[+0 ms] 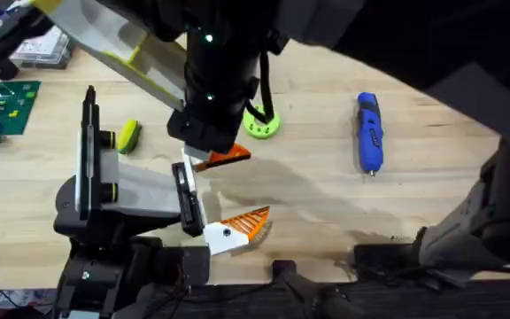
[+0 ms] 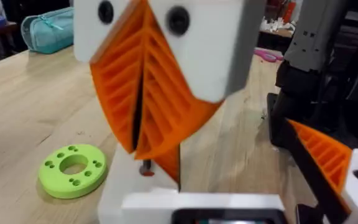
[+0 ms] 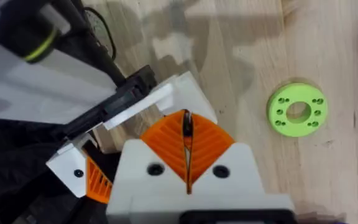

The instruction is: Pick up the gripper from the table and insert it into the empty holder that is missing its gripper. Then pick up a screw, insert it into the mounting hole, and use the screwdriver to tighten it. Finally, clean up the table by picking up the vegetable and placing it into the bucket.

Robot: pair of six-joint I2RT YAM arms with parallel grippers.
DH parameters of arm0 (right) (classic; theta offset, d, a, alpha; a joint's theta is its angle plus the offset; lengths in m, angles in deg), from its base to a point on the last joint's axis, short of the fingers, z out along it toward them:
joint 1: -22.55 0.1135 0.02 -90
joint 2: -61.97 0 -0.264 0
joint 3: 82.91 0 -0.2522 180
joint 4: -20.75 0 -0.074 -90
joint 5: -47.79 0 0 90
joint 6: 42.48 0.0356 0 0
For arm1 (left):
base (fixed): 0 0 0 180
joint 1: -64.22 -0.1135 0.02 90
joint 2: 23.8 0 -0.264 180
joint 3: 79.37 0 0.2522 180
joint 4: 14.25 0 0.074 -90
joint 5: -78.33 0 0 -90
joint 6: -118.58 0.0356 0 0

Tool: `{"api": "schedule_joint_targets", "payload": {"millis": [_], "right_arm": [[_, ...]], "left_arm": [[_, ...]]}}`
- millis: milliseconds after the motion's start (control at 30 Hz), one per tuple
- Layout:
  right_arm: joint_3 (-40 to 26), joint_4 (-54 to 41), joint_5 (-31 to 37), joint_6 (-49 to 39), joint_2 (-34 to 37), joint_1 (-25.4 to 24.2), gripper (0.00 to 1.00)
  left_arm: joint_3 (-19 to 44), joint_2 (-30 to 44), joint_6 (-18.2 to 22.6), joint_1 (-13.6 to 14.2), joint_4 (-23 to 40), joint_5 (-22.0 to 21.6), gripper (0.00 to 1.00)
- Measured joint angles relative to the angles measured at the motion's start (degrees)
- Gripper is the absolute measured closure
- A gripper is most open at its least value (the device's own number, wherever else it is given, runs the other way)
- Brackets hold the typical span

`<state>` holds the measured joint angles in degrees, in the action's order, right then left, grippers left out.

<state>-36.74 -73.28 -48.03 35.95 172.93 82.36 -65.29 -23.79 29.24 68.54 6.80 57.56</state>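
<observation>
Light plank table (image 1: 326,213). The orange gripper (image 1: 230,158), deep orange and ribbed, sits at the left gripper's (image 1: 257,184) white mount, directly beneath the right gripper (image 3: 187,134). It is seen edge-on from the left wrist (image 2: 169,163). The right gripper's 2 orange fingers are pressed together, with a thin dark sliver in their seam that I cannot identify. The left gripper stands spread, and its other finger is the paler orange finger (image 1: 248,221). The lime ring (image 1: 260,124) lies just beyond the right gripper. The vegetable (image 1: 129,136) and the screwdriver (image 1: 368,133) lie well apart to either side.
</observation>
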Motion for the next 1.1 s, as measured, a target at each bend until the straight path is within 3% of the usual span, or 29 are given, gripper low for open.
{"api": "schedule_joint_targets", "payload": {"millis": [1100], "right_arm": [[0.0, 0.0, 0.0, 0.0, 0.0, 0.9, 0.995]], "left_arm": [[0.0, 0.0, 0.0, 0.0, 0.0, 0.0, 0.01]]}}
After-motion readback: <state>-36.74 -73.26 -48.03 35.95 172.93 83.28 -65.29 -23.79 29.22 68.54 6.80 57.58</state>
